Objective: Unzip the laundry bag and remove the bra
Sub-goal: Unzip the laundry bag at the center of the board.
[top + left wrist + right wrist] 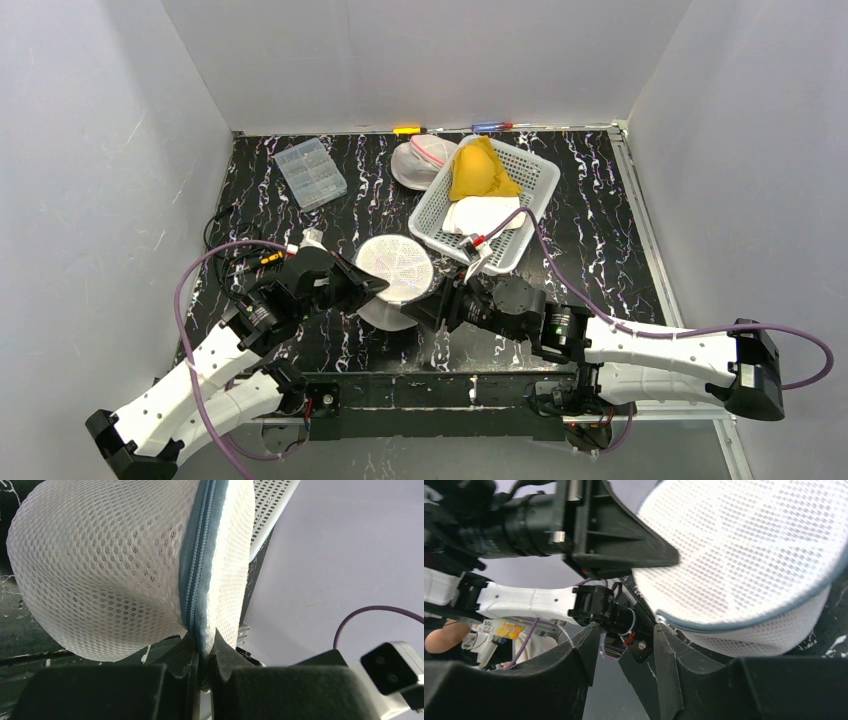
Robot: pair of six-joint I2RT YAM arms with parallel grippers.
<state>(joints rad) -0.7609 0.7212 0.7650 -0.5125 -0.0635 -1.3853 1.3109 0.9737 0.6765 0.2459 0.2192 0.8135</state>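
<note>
The laundry bag point(397, 265) is a round white mesh pouch held up off the table between the two arms. My left gripper point(204, 650) is shut on the bag's edge, pinching the blue-grey zipper point(197, 570) band and the mesh beside it. My right gripper point(626, 630) stands open at the bag's lower rim, one finger next to the zipper seam point(744, 625), with nothing between its fingers. In the top view the right gripper point(432, 305) sits just right of and below the bag. The bra is hidden; only white mesh point(749, 550) shows.
A white slatted basket point(540, 175) stands behind the bag, holding a yellow cloth point(480, 170) and a white cloth point(480, 215). A second mesh pouch with pink trim point(422, 158) lies left of it. A clear compartment box point(310, 172) sits at the back left.
</note>
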